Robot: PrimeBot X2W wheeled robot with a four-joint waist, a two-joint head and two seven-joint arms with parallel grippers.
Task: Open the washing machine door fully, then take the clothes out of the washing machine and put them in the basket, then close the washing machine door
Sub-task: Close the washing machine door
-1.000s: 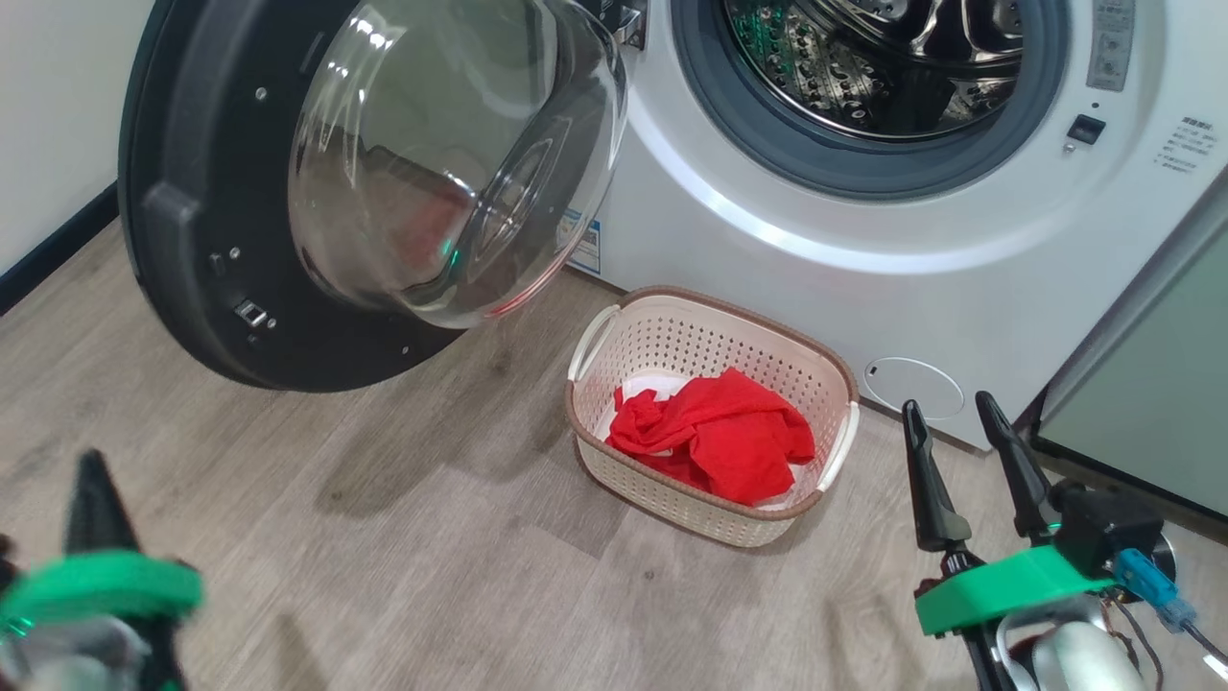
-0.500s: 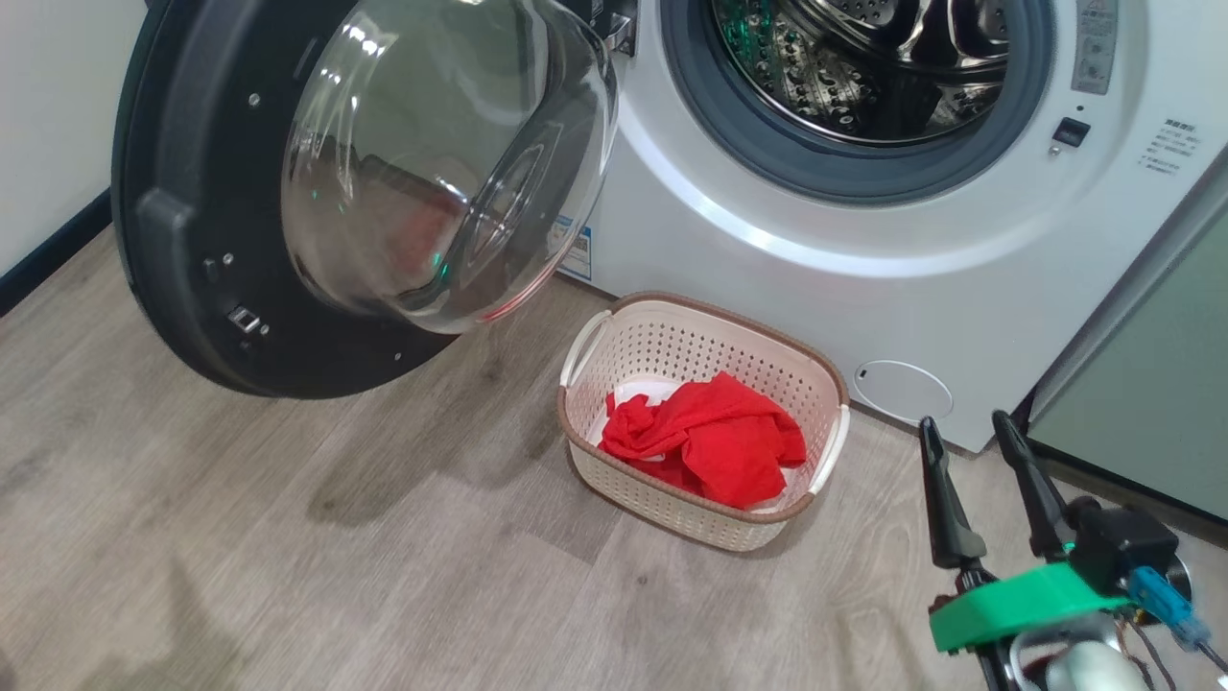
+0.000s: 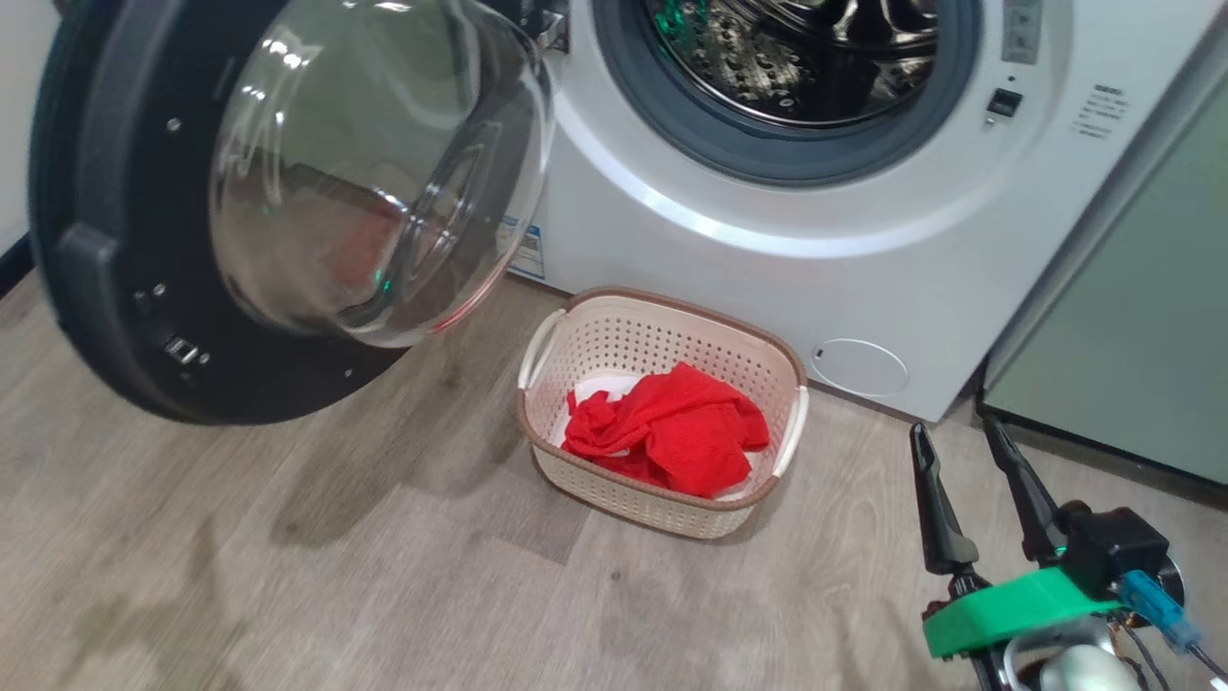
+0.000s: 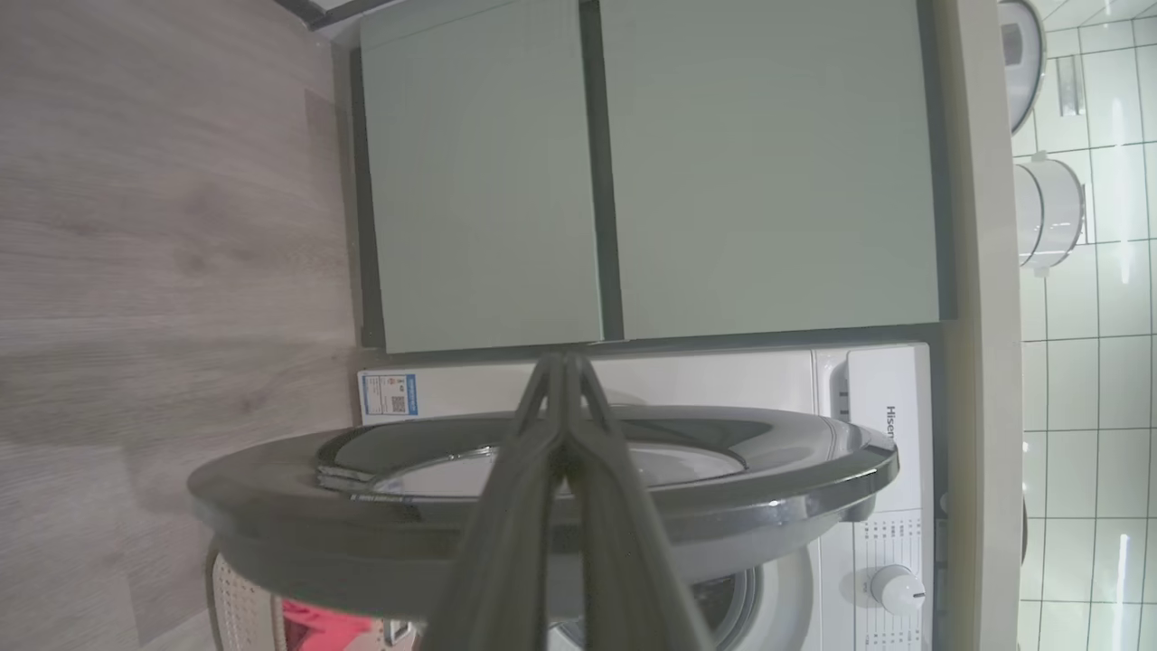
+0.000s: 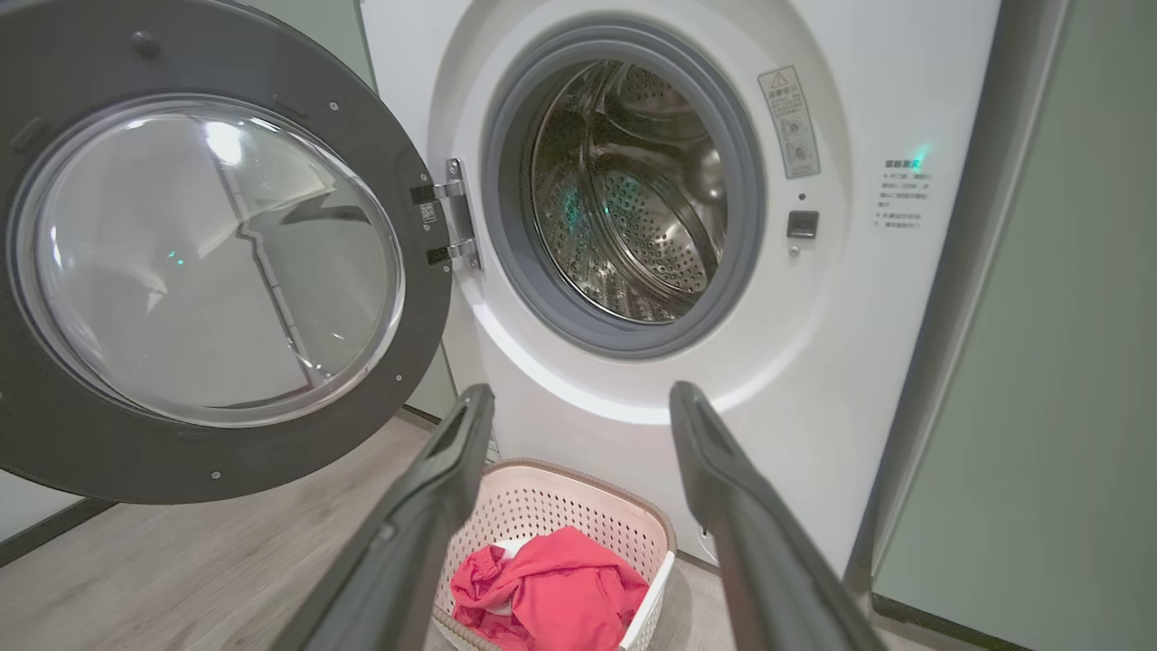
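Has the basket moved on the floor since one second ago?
No. The basket sits as before beside the small round cover on the washing machine; the camera shifted.

Shiny perforated steel drum (image 3: 796,58), matt grey rubber gasket (image 3: 672,130) and glossy white washing machine (image 3: 767,278); the door (image 3: 106,288) has a clear, glossy plastic window (image 3: 374,182). Thin red clothes (image 3: 672,437) lie crumpled in a perforated cream plastic basket (image 3: 614,488) on a matt wood-grain floor (image 3: 288,576).
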